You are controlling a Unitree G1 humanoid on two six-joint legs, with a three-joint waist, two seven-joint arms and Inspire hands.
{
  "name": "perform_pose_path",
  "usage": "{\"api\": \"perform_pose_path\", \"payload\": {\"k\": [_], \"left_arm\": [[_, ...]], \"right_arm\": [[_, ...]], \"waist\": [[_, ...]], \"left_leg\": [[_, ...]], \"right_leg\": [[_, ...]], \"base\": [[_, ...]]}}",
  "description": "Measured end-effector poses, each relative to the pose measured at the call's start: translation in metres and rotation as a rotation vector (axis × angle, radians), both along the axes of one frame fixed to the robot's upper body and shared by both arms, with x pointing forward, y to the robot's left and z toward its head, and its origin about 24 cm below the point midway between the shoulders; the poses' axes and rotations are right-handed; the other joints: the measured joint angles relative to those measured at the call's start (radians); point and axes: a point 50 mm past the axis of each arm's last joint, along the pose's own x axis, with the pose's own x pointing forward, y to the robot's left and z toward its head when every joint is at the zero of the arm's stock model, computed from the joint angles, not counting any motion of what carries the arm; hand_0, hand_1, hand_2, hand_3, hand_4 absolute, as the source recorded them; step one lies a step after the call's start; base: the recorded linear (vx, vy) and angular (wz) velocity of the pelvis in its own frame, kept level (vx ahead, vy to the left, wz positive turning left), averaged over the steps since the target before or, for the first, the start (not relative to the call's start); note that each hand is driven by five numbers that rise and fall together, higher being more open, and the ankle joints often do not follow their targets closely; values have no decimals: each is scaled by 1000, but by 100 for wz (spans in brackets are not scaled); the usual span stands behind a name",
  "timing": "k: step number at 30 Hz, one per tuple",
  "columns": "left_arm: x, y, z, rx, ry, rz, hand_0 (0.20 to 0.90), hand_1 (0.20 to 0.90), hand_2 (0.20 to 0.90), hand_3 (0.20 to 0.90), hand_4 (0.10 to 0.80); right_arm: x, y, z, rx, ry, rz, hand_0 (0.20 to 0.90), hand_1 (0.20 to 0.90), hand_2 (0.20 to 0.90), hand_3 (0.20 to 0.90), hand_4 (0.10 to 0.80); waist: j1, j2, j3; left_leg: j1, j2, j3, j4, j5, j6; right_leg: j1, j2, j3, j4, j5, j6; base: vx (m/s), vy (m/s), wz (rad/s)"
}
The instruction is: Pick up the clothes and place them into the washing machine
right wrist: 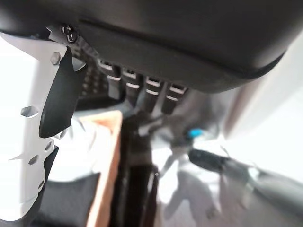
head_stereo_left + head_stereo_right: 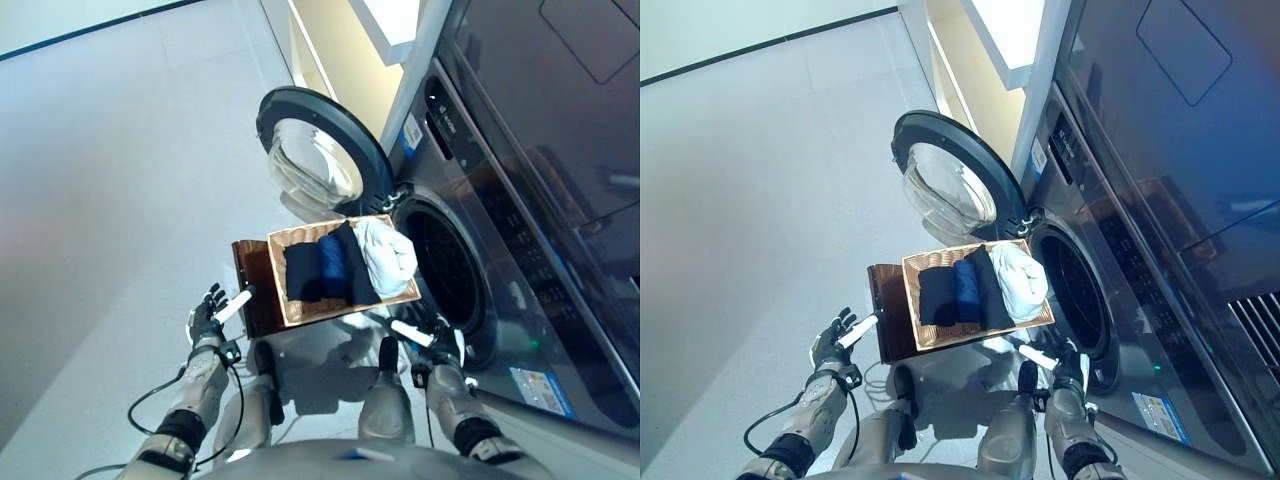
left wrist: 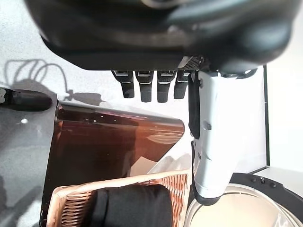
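While both hands, the left hand [image 2: 207,312] and right hand [image 2: 432,345], are held with fingers straight and nothing grasped, folded clothes [image 2: 330,265] are seen in a woven wicker basket [image 2: 300,310] on a brown table [image 2: 255,290], their long axes running toward the round glass door [image 2: 315,160], open on the washing machine [image 2: 520,260].

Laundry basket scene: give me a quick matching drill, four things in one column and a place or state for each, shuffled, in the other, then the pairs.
Things:
1. washing machine door
2. white garment
3. dark clothes
4. left hand

Places or states:
A. in the basket, on the side nearest the drum opening
B. swung wide open
C. open, holding nothing, beside the brown stand
D. folded side by side in the middle of the basket

Pairs: 1-B, 2-A, 3-D, 4-C
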Motion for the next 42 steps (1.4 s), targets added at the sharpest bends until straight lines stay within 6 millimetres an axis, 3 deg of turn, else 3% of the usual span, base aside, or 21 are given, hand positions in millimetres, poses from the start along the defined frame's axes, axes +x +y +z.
{"api": "perform_pose_path", "payload": {"k": [8, 12, 19, 27, 36, 42], "left_arm": [[-8, 6, -3, 11, 22, 13, 900, 900, 900, 900, 800], [-7, 7, -3, 12, 22, 11, 900, 900, 900, 900, 800], [-6, 3, -4, -4, 16, -7, 900, 900, 900, 900, 800], [0, -2, -2, -11, 1, -20, 900, 900, 900, 900, 800], [4, -2, 1, -5, -9, -16, 900, 900, 900, 900, 800], [3, 0, 1, 8, -2, 8, 900, 900, 900, 900, 800]], "right_arm": [[-13, -2, -3, 21, 7, -43, 900, 900, 900, 900, 800], [-13, -1, -3, 21, 5, -17, 900, 900, 900, 900, 800], [15, 0, 13, -56, -64, 139, 900, 900, 900, 900, 800], [52, 2, 36, -178, -128, 287, 900, 900, 900, 900, 800], [58, -3, 39, -271, -101, 238, 900, 900, 900, 900, 800], [61, -2, 42, -300, -106, 240, 900, 900, 900, 900, 800]], "waist": [[-27, -53, 4], [-33, -53, 5], [-24, -37, 8], [26, 3, 8], [43, 6, 9], [49, 5, 11]], "left_leg": [[16, 0, 35, -6, -9, 2], [17, 1, 37, -8, -9, 0], [12, -2, 30, -23, -6, -1], [-20, -5, -19, -22, -1, 4], [-53, -15, -52, -19, 0, 5], [-56, -16, -51, -20, 0, 5]], "right_leg": [[-18, -4, 21, 7, 3, 3], [-19, -4, 21, 3, 5, 6], [-15, -10, 6, -13, 11, 14], [4, -13, -65, -32, 11, 16], [16, -18, -113, -55, 10, 16], [16, -18, -116, -59, 10, 17]], "base": [[-2, 2, -12], [7, -9, -4], [14, -36, 5], [11, -29, 17], [-2, -13, 14], [1, -2, 2]]}}
